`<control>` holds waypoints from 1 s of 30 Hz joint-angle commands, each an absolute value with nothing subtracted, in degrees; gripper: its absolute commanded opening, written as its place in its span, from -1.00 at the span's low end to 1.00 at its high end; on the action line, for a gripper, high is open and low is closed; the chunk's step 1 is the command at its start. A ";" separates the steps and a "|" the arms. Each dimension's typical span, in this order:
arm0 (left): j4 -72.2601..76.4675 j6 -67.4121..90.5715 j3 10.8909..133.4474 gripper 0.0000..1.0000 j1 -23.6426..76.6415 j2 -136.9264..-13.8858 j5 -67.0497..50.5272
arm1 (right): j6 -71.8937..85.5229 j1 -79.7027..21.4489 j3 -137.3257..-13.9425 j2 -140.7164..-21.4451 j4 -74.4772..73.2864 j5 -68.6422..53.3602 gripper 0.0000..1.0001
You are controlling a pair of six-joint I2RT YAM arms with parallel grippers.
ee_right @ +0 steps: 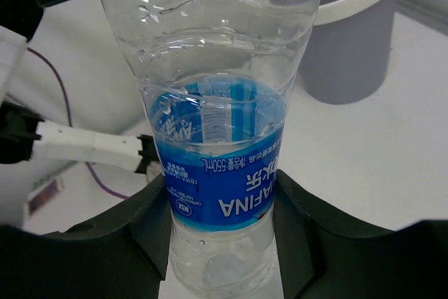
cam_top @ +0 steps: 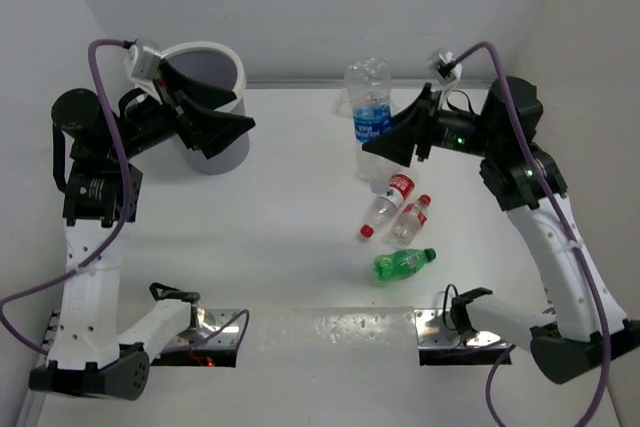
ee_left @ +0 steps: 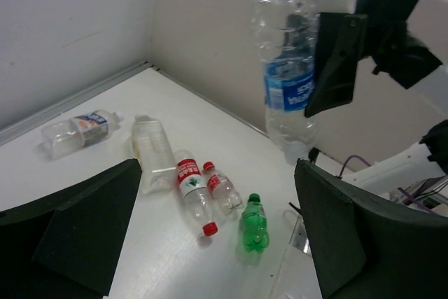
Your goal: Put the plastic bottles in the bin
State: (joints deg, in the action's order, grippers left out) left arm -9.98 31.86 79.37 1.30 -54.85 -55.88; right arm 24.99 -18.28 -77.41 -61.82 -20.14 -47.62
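Right wrist view: right gripper pinches the blue-label bottle upside down (other bottles lie on the table); left gripper is spread by the bin.

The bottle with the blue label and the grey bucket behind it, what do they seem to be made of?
The blue-label bottle: thin clear plastic, glossy; you see through it, and its wavy walls catch bright highlights. The grey bucket: probably moulded plastic, matte lavender-grey wall with a smooth white rim; opaque, no seams visible.
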 commanded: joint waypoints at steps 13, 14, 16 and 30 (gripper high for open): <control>-2.20 38.32 90.43 0.98 6.06 -69.07 -55.99 | 29.18 -33.22 -94.30 -80.15 -17.66 -47.20 -1.00; -2.20 38.32 90.96 0.98 6.59 -69.60 -55.99 | 29.44 -33.48 -94.65 -80.50 -17.67 -47.20 -1.00; -0.71 38.85 91.75 0.98 7.99 -70.14 -56.51 | 29.71 -33.66 -95.71 -81.64 -17.84 -47.37 -1.00; 9.32 45.52 88.24 0.98 11.69 -70.31 -61.00 | 33.04 -34.45 -96.86 -85.52 -14.86 -47.90 -1.00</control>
State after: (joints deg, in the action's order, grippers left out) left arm 3.42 42.44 88.09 10.96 -71.90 -59.96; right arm 31.55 -34.20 -94.74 -85.58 -17.78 -46.89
